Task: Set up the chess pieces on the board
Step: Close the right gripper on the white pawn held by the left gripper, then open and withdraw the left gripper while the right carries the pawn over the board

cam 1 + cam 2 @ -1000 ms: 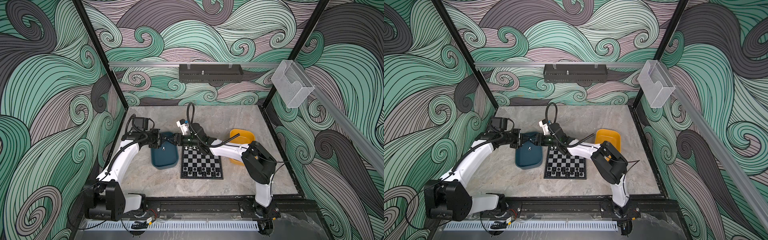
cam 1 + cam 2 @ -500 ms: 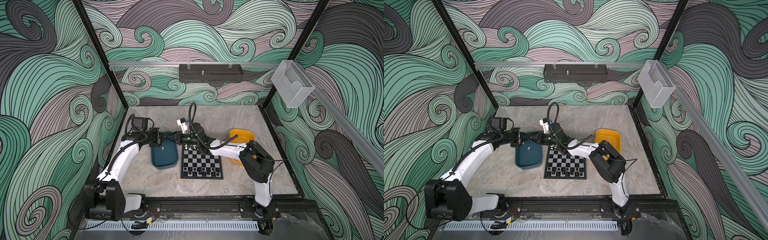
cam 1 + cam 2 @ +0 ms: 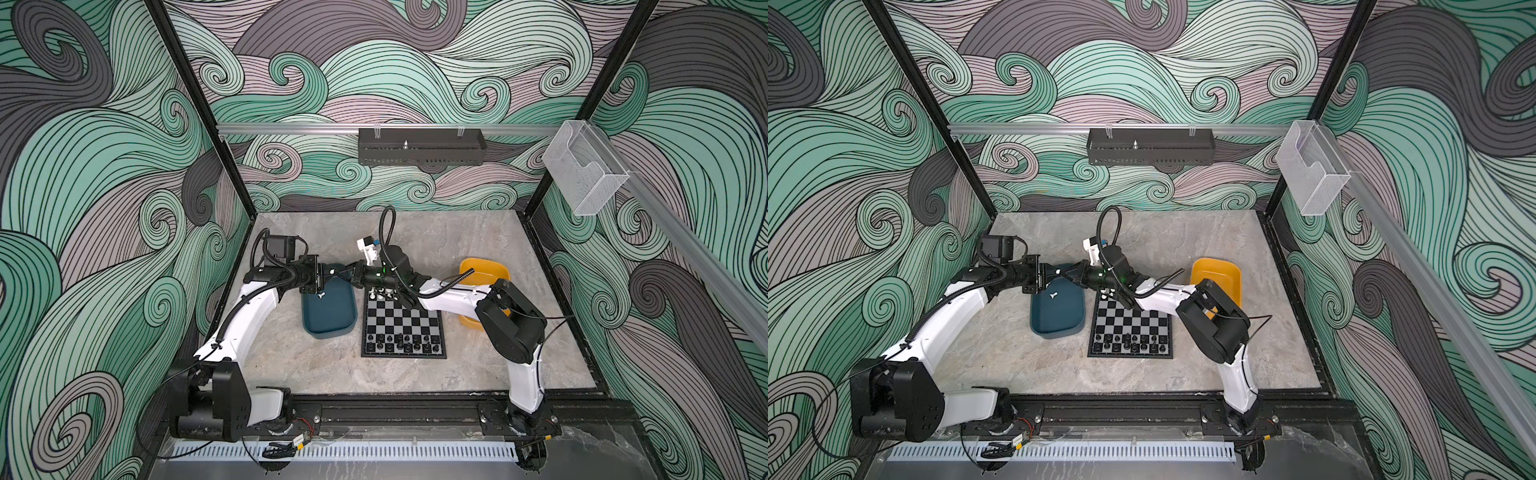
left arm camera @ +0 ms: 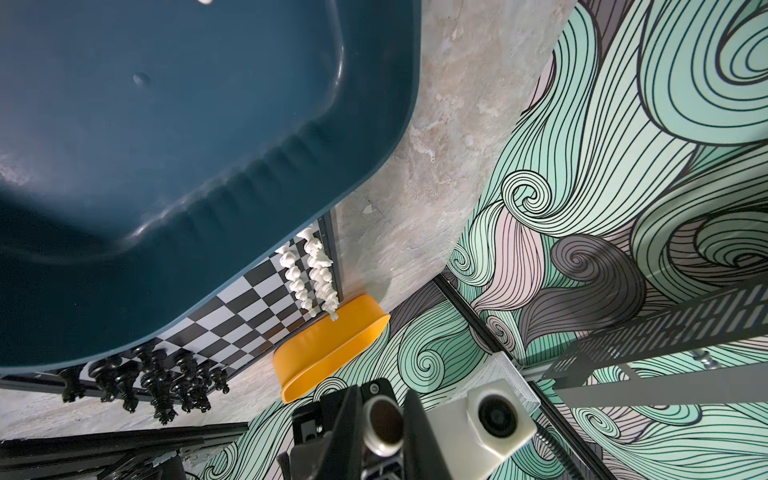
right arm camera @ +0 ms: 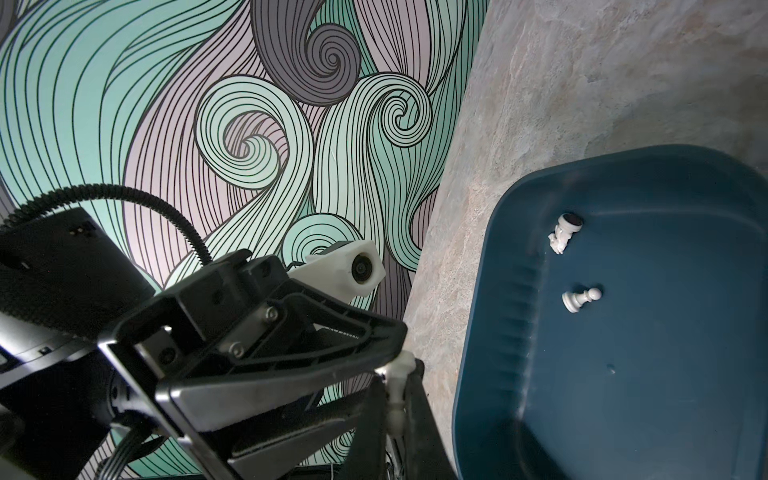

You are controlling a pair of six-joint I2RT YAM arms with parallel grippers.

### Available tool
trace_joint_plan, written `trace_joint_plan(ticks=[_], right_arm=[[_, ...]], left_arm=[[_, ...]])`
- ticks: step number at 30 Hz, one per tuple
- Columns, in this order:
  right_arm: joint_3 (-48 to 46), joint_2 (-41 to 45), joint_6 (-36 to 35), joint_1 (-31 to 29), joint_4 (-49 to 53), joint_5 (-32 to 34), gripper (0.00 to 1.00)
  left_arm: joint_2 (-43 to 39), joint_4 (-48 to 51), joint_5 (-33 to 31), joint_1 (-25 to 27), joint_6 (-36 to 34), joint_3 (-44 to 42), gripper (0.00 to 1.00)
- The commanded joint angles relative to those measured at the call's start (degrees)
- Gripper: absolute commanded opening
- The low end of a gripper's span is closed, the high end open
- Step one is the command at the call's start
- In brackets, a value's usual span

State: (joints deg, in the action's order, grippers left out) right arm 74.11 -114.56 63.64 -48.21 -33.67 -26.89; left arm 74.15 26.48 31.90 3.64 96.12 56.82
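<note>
Handover is seen centre-left in both top views. The white piece [image 5: 397,376] is pinched by the left gripper [image 5: 390,353] and the right gripper [image 5: 394,401], both clenched on it, over the upper edge of the teal tray [image 3: 328,320]. The board [image 3: 403,322] is sited centre frame. Risk: if right is pulled away before left is released, the piece gets twisted out and dropped. Little of it is gripped.

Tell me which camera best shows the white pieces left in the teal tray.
Right wrist: a knight and a pawn lie sharp in the tray. Both top views show a white speck; left wrist barely clips one.
</note>
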Motion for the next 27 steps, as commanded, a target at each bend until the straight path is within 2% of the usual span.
trace_joint_plan(ticks=[1, 2, 4, 6, 7, 8, 10, 11, 14, 16, 18, 21, 23, 25, 27], right_arm=[[0.4, 0.1, 0.4, 0.2, -2.6, 1.7, 0.0], [0.2, 0.7, 0.0, 0.4, -1.6, 2.1, 0.0], [-0.6, 2.7, -1.9, 1.2, 0.3, 1.7, 0.0], [-2.0, 6.5, -5.0, 2.6, 5.1, 0.5, 0.0], [-2.3, 8.3, -6.8, 3.4, 9.0, -0.3, 0.0], [-2.5, 11.0, -9.5, 4.4, 14.8, -1.2, 0.0], [-2.3, 16.3, -16.2, 6.6, 27.5, -2.5, 0.0], [-1.2, 19.1, -20.9, 7.4, 35.9, -1.9, 0.0], [3.9, 24.7, -34.5, 9.3, 65.5, 2.7, 0.0], [6.2, 27.1, -40.8, 10.2, 79.7, 7.1, 0.0], [8.4, 28.0, -44.9, 11.0, 91.0, 12.0, 0.0], [10.9, 26.7, -49.3, 11.3, 102.4, 18.3, 0.0], [12.1, 24.0, -50.7, 11.6, 106.2, 21.8, 0.0], [12.8, 21.3, -51.3, 11.9, 107.3, 23.8, 0.0], [13.9, 17.8, -52.0, 12.6, 107.3, 25.2, 0.0]], left_arm=[[-0.4, -1.1, 1.4, 0.1, 1.3, -1.1, 0.05], [-0.4, -3.2, 1.7, 0.1, 1.6, -1.5, 0.07], [-0.3, -6.0, 2.0, -0.2, -0.3, -1.7, 0.26], [-0.3, -8.1, 2.9, -1.0, -4.6, -1.6, 0.58], [-0.5, -8.4, 3.5, -1.5, -6.9, -1.7, 0.9], [-0.5, -8.2, 4.2, -2.1, -9.4, -1.9, 0.98], [0.1, -11.9, 7.9, -3.2, -14.4, -3.2, 0.99], [0.8, -14.0, 12.3, -4.1, -16.7, -4.1, 0.99], [1.3, -23.3, 21.1, -4.8, -22.2, -7.9, 0.99], [0.1, -17.0, 23.3, -4.3, -33.2, -6.7, 0.99], [-0.9, -4.9, 23.5, -3.0, -47.3, -3.0, 0.99], [-2.4, 11.7, 18.2, 1.2, -65.9, 2.1, 0.99], [-3.7, 19.6, 9.7, 6.4, -74.9, 4.9, 0.98], [-5.9, 22.3, 1.5, 11.7, -79.5, 5.6, 0.99], [-8.6, 21.6, -2.8, 15.5, -81.5, 4.2, 0.99]])
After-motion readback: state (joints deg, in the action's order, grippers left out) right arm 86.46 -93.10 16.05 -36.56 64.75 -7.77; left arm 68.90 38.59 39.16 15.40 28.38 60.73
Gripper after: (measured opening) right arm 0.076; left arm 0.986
